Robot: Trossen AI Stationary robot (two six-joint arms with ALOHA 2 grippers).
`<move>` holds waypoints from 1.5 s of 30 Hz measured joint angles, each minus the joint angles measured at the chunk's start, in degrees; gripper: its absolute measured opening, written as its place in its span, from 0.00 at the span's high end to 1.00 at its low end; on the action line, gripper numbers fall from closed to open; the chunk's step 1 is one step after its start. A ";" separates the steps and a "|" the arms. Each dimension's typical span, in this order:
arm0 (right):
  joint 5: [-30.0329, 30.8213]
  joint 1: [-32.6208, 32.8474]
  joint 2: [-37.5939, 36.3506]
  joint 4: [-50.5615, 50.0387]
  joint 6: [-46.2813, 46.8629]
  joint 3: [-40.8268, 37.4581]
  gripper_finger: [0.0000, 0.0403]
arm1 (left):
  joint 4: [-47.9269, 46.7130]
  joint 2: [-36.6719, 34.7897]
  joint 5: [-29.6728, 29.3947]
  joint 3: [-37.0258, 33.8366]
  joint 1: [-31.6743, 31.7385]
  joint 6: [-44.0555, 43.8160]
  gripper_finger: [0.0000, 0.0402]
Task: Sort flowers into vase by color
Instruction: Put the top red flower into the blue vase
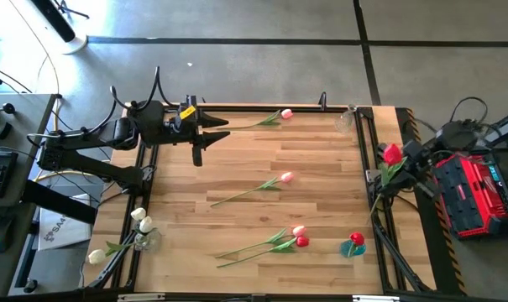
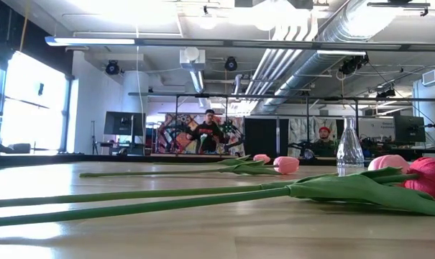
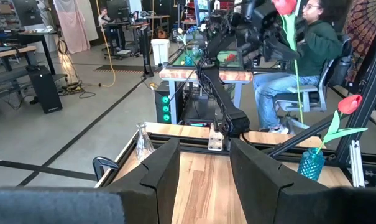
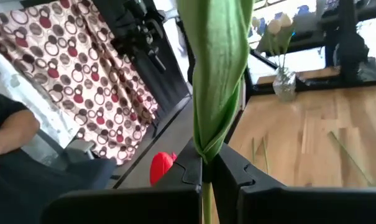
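Right gripper (image 4: 206, 171) clamped on red tulip (image 1: 392, 154) stem at table's right edge; left gripper (image 3: 203, 165) wide, empty

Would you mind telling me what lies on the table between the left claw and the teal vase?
In the high view, one pink tulip lies between the left claw and the teal vase.

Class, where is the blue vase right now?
In the high view, the blue vase stands near the table's right front corner, holding one red tulip, beside the lying red and pink tulips.
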 joint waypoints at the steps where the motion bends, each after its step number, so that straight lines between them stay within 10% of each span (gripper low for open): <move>1: 0.01 0.47 -0.05 0.97 0.46 -1.24 1.00 | 0.00 0.00 0.00 0.00 0.00 0.00 0.68; 20: 17.45 23.77 -3.21 15.12 4.00 -17.48 1.00 | 0.00 0.00 0.00 0.00 0.00 0.00 0.68; 45: 49.68 51.66 4.91 12.00 4.09 -18.33 1.00 | 0.00 0.00 0.00 0.00 0.02 0.00 0.68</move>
